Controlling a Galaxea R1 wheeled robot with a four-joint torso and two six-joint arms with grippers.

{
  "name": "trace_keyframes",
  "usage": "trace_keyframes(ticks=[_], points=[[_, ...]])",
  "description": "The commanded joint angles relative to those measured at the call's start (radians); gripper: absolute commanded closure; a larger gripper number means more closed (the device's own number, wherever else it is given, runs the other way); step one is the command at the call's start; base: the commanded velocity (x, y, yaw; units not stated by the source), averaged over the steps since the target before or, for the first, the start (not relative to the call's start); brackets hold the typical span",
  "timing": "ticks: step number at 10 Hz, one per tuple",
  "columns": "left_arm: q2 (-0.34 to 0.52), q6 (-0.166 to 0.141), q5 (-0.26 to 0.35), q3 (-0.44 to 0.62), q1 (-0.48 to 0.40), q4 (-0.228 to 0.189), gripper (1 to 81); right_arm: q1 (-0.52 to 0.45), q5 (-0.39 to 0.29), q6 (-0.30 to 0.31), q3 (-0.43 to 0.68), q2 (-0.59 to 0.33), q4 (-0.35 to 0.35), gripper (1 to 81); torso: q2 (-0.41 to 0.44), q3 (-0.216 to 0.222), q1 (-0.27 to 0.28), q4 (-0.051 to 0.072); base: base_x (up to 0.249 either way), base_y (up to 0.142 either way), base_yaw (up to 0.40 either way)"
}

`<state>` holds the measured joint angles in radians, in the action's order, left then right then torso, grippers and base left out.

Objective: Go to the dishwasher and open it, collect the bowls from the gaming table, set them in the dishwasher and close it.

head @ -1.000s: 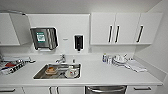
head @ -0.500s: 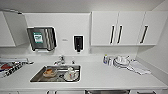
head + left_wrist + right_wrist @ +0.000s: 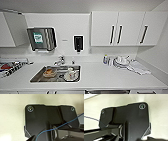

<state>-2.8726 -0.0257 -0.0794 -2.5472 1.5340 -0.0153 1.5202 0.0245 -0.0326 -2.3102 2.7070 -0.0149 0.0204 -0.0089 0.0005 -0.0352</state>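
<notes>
**Squarely facing the kitchen counter**

Straight ahead in the head view runs a white counter [image 3: 105, 77] with a steel sink [image 3: 56, 74] set into it. Inside the sink sit an orange bowl [image 3: 49, 72] and some white dishes [image 3: 70, 74], and a tap [image 3: 60, 60] stands behind it. On the wall above hang a shiny paper-towel dispenser [image 3: 41, 39] and a black soap dispenser [image 3: 78, 43]. White wall cabinets [image 3: 125, 28] with dark bar handles fill the upper right. Further right on the counter, a stack of white plates and cups [image 3: 121, 61] stands beside a small bottle [image 3: 105, 59], with a folded cloth [image 3: 139, 67] just past it. A dish rack [image 3: 11, 67] sits at the far left. At the bottom edge, below the counter, a dark steel strip that looks like the top of the dishwasher [image 3: 107, 92] peeks in. Whether either pincer is spread or pressed together cannot be told from the wrist views.
</notes>
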Motion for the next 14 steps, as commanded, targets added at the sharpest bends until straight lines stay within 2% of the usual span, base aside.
trace_keyframes(ticks=[1, 2, 3, 8, 10, 12, 14], points=[[0.099, 0.004, -0.08, 0.154, 0.005, -0.012, 1.0, -0.045, -0.055, 0.0, 0.12, -0.083, -0.005, 1.0, 0.0, 0.0, 0.0, 0.0, 0.0, 0.0, 0.0], [0.186, 0.001, -0.079, 0.276, 0.004, -0.009, 1.0, -0.044, -0.052, 0.0, 0.208, -0.143, -0.004, 1.0, 0.0, 0.0, 0.0, 0.0, 0.0, 0.0, 0.0], [0.247, -0.002, -0.079, 0.352, 0.004, -0.009, 1.0, -0.044, -0.052, 0.002, 0.287, -0.19, -0.004, 1.0, 0.0, 0.0, 0.0, 0.0, 0.0, 0.0, 0.0], [0.511, -0.01, -0.086, 0.683, 0.002, -0.008, 1.0, -0.06, -0.035, 0.0, 0.642, -0.42, -0.004, 1.0, 0.0, 0.0, 0.0, 0.0, 0.0, 0.0, 0.0], [0.574, -0.01, -0.103, 0.766, -0.002, -0.009, 1.0, -0.08, -0.034, 0.0, 0.782, -0.523, -0.002, 1.0, 0.0, 0.0, 0.0, 0.0, 0.0, 0.0, 0.0], [0.631, -0.01, -0.135, 0.812, -0.001, -0.009, 1.0, -0.103, -0.035, 0.0, 0.873, -0.594, -0.002, 1.0, 0.0, 0.0, 0.0, 0.0, 0.0, 0.0, 0.0], [0.722, -0.01, -0.169, 0.913, -0.002, -0.009, 1.0, -0.122, -0.035, 0.0, 0.931, -0.639, 0.0, 1.0, 0.0, 0.0, 0.0, 0.0, 0.0, 0.0, 0.0]])
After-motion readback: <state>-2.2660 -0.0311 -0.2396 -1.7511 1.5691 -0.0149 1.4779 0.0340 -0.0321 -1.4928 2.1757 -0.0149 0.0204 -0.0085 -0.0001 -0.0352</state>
